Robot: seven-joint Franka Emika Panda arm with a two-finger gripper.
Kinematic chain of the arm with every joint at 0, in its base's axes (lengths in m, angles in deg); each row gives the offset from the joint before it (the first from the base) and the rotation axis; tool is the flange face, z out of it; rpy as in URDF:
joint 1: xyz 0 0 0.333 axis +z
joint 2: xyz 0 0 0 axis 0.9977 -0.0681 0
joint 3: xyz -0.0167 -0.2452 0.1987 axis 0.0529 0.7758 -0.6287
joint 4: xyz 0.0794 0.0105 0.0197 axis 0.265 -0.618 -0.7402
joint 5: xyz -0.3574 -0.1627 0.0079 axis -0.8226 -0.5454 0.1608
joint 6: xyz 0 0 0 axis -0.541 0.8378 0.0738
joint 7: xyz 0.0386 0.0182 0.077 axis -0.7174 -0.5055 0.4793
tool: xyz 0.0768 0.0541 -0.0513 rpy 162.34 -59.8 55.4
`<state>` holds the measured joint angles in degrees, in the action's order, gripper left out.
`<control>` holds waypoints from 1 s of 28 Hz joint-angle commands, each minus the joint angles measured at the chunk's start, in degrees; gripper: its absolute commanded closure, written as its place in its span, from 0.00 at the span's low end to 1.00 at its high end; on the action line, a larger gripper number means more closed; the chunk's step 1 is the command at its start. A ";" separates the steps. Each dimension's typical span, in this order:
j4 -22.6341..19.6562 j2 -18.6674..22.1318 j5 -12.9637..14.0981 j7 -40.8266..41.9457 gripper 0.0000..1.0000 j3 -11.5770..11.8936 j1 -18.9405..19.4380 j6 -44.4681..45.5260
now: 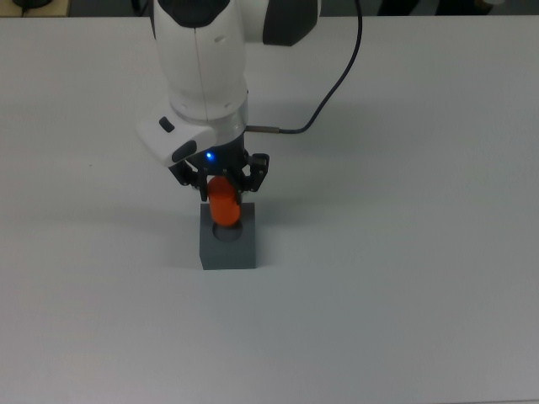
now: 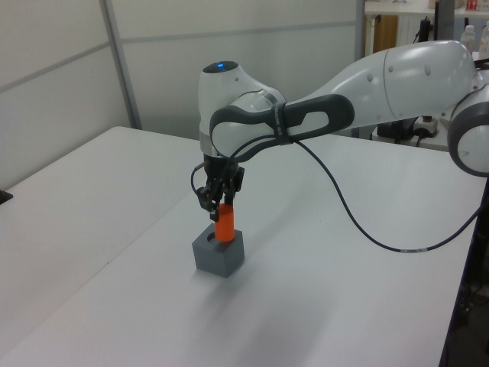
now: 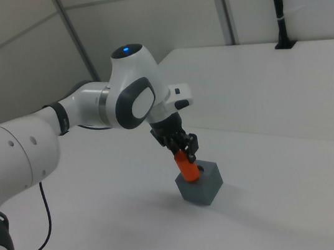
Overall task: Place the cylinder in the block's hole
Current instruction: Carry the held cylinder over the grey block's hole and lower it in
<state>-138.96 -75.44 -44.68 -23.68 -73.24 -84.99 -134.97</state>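
Cylinder [image 1: 223, 207], small, bright orange and smooth, hangs upright in the black two-finger gripper [image 1: 221, 189] of the white robot arm [image 2: 367, 95]. The fingers are pressed on its top part, one on each side. Its bottom end sits just to the arm's side of the round hole [image 1: 226, 233] in the top of the dark grey cube-shaped block [image 2: 218, 253]. In the left view the bottom end looks to be just right of the hole, not inside. The block stands on the white table [image 1: 404, 278]. The step in hand seems to be the putting-in. Next, the arm likely needs to shift over the hole, go straight down, and then let go.
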 commanded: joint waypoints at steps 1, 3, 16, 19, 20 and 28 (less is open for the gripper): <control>2.69 -1.44 -0.50 -1.79 0.91 0.03 0.30 -0.23; 2.87 -1.71 -0.50 -1.79 0.91 -0.06 0.30 -0.23; 3.13 -3.82 -0.67 -2.76 0.90 -0.06 0.30 -5.06; 3.05 -3.82 -1.20 -2.76 0.90 0.03 0.30 -5.06; 3.05 -3.82 -1.20 -2.67 0.90 0.03 0.30 -4.97; 2.96 -3.47 -1.03 -2.67 0.86 0.03 0.66 -4.01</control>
<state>-137.05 -78.31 -44.88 -25.18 -73.46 -84.97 -139.40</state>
